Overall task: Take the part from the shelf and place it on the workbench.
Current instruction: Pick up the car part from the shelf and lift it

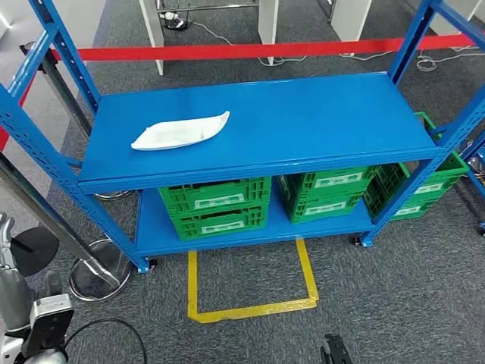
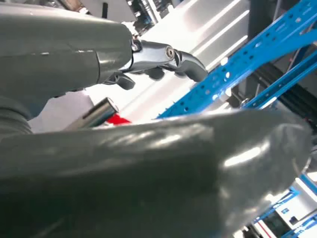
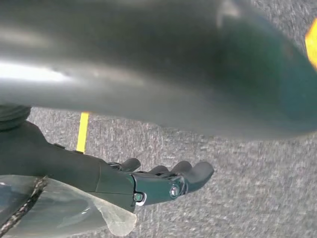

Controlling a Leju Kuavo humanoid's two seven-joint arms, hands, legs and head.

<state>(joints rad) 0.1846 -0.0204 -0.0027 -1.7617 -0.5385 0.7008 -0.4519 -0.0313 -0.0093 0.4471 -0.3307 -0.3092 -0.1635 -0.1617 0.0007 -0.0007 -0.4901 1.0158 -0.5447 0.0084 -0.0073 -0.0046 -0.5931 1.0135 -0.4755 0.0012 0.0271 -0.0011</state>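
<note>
Nothing of the task looks done yet, judging by how things lie. Nearest, the left hand [image 2: 164, 57] reaches forward with its fingers spread and nothing between them, a blue upright of the shelf frame just beyond its fingertips; the left arm [image 1: 34, 315] shows low at the near left corner of the head view, well short of the shelf. The right hand [image 3: 164, 181] hangs low over grey carpet, fingers loosely extended and holding nothing, with a strip of yellow floor tape [image 3: 82, 131] beyond it. Ahead of both hands, that tape [image 1: 251, 307] marks a square on the floor in front of the blue shelf [image 1: 343, 114]. Further on, green crates [image 1: 216, 206] sit on the lower level. Beyond and above them, the white part [image 1: 180, 131], long and flat with pointed ends, lies untouched on the upper deck, forward and to the left-hand side, well apart from either hand. What remains, as I judge it, is everything: reaching to the part, gripping it, lifting it off, turning, and setting it down on the workbench, which I cannot pick out here.
</note>
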